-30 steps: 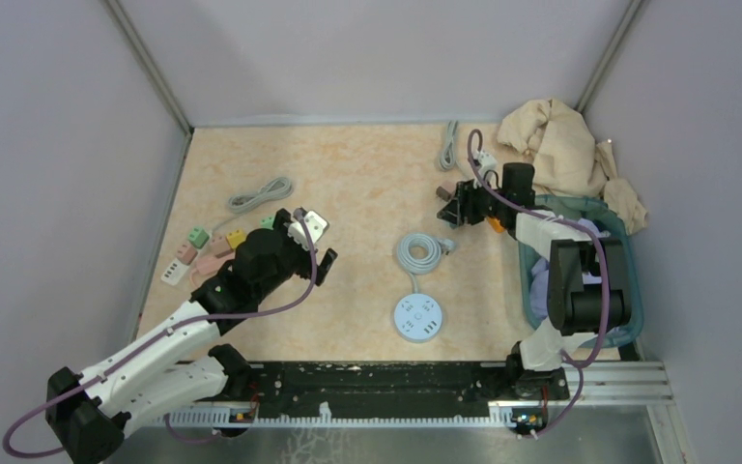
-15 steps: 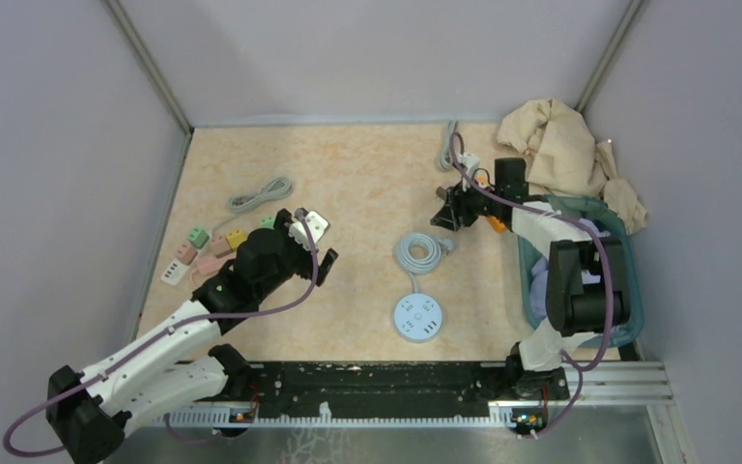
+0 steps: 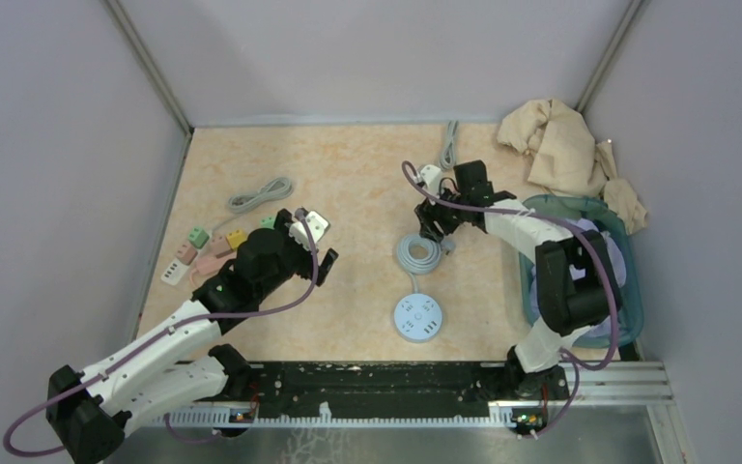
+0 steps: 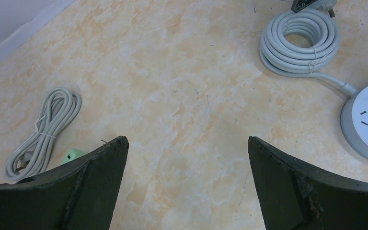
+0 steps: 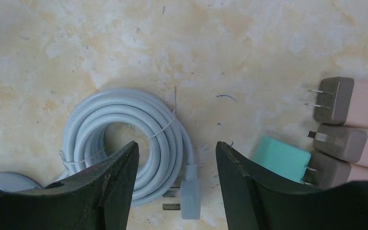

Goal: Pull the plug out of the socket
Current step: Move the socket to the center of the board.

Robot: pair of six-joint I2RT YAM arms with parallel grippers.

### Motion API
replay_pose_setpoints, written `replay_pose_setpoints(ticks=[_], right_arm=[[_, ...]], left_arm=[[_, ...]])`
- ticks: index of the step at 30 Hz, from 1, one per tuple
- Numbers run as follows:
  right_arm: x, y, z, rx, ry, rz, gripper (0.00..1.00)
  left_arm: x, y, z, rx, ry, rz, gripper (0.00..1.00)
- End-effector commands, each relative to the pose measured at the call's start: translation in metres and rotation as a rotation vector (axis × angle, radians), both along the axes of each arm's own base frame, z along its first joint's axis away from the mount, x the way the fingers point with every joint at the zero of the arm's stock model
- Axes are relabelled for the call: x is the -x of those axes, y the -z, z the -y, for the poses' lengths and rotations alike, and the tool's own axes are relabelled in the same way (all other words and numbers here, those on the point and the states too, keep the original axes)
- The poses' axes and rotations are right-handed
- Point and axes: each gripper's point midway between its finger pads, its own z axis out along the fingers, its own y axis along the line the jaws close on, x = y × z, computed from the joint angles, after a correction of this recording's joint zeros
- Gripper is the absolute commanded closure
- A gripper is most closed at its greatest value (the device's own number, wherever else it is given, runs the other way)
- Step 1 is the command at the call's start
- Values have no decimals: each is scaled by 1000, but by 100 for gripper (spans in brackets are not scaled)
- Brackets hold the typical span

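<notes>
Pale blue plastic, the round socket (image 3: pixel 417 318) lies low in the centre of the overhead view with its coiled cable (image 3: pixel 417 251) just above it. No plug appears seated in its face. Over the coil hovers the right gripper (image 5: pixel 176 146), jaws parted and empty. At left the left gripper (image 4: pixel 187 139) hangs spread wide, holding nothing. Loose pink plugs (image 5: pixel 352 102) lie at the right wrist view's right edge. They are probably light, rigid and smooth, best pinched across the flat body, never the prongs.
</notes>
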Motion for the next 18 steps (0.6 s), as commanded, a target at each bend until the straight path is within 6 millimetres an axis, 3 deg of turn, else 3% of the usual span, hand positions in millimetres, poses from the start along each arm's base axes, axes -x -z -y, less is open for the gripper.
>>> replay_pose_setpoints(ticks=[1, 10, 12, 15, 18], right_arm=[[-10, 12, 1, 90, -22, 0, 40], [1, 44, -8, 156, -67, -96, 43], [-2, 47, -10, 165, -49, -101, 53], [-6, 42, -15, 157, -36, -96, 81], [-14, 29, -18, 136, -13, -63, 91]], left_arm=[[-1, 2, 1, -2, 10, 6, 0], [0, 1, 1, 3, 15, 6, 0], [0, 1, 1, 2, 16, 6, 0], [0, 0, 1, 4, 16, 8, 0], [0, 0, 1, 5, 17, 8, 0]])
